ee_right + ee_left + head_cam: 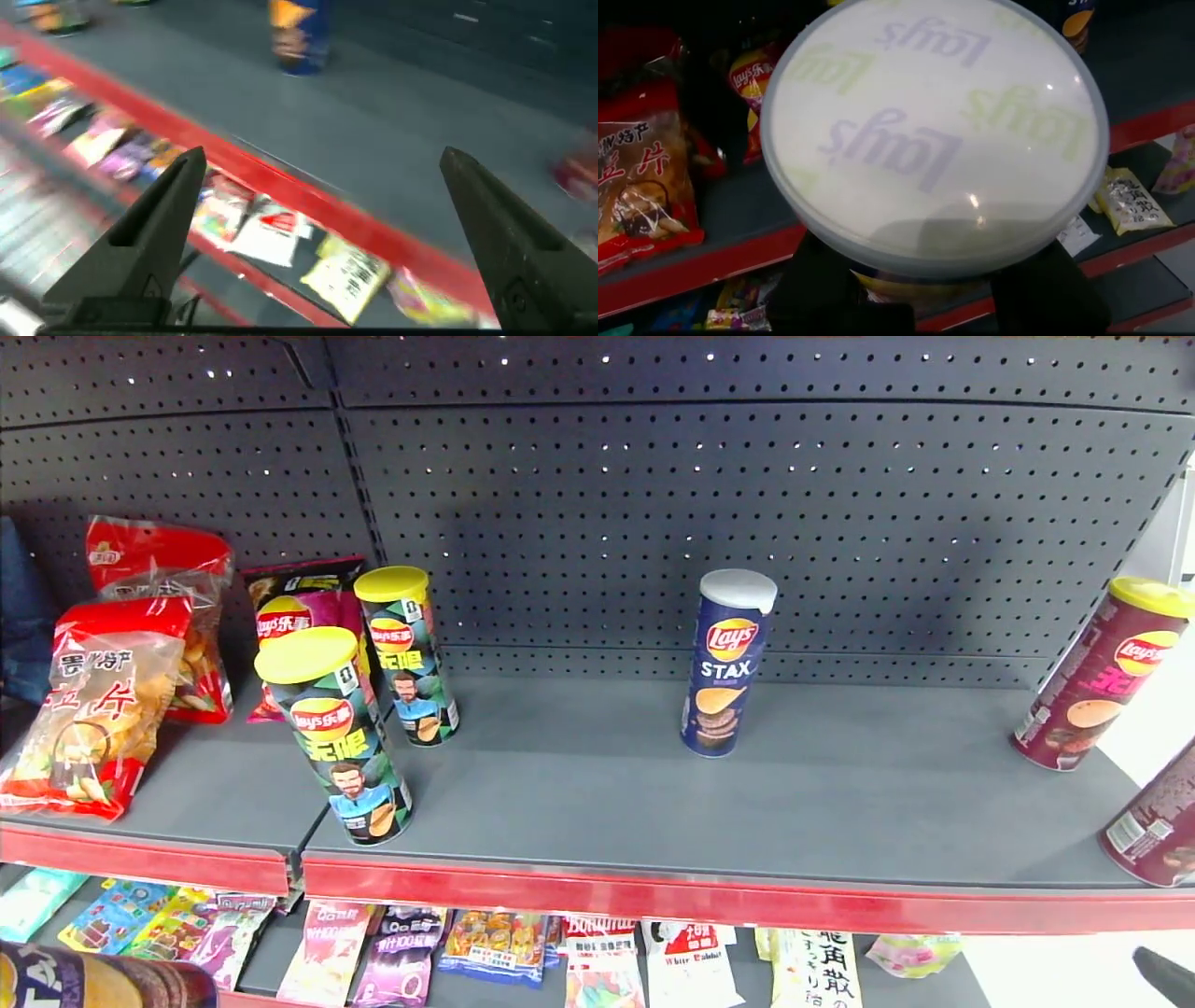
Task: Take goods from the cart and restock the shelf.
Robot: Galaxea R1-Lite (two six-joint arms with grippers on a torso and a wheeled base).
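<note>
My left gripper (929,285) is shut on a chips can whose white lid (934,131) faces the left wrist camera; the can's navy body (93,980) pokes in at the head view's lower left corner, below the shelf's front edge. The grey shelf (597,793) carries a navy chips can with a white lid (726,663) standing upright mid-shelf. My right gripper (322,159) is open with nothing between its fingers, hovering in front of the shelf's red edge (280,177); its dark tip (1162,975) shows at the lower right. The navy can (299,37) stands beyond it.
Two yellow-lidded cans (336,737) (408,658) stand at the shelf's left, with snack bags (103,709) beside and behind them. Two maroon cans (1102,677) (1153,821) stand at the far right. Bare shelf lies either side of the navy can. Snack packets (495,952) fill the lower shelf.
</note>
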